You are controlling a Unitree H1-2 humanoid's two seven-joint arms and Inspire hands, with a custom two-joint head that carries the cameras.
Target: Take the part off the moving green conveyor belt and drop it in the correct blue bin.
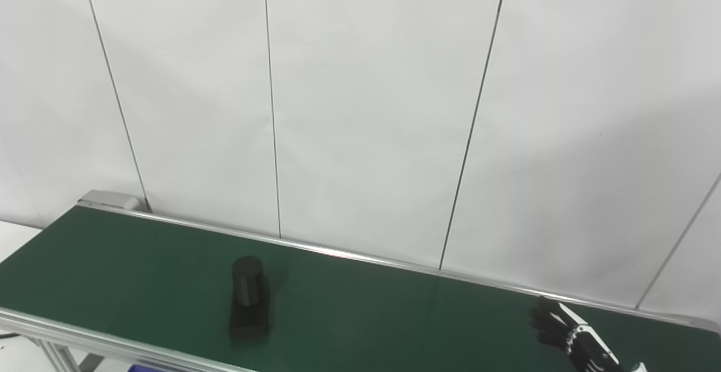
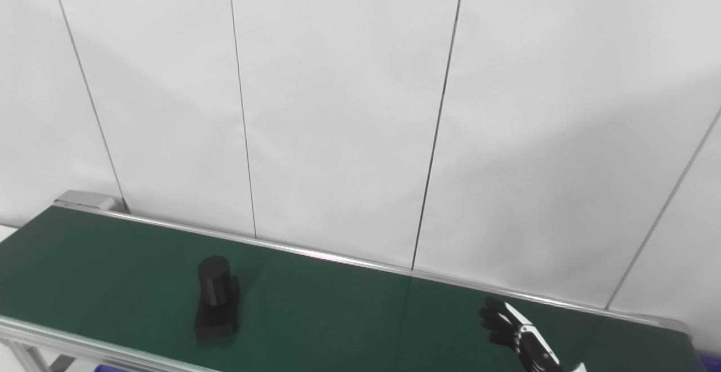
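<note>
A black part [image 1: 248, 298], a short cylinder standing on a flat block, rests on the green conveyor belt [image 1: 141, 259] left of centre; the same part [image 2: 216, 300] shows in the right eye view. My right hand [image 1: 566, 330] reaches in from the bottom right corner, hovering over the belt far to the right of the part, fingers spread and empty. The right eye view shows that hand [image 2: 515, 333] too. My left hand is out of sight. No blue bin is fully visible.
A white panelled wall [image 1: 360, 107] rises directly behind the belt. Silver rails [image 1: 360, 257] edge the belt on the far and near sides. A sliver of blue [image 1: 141, 368] peeks below the near rail at the bottom edge.
</note>
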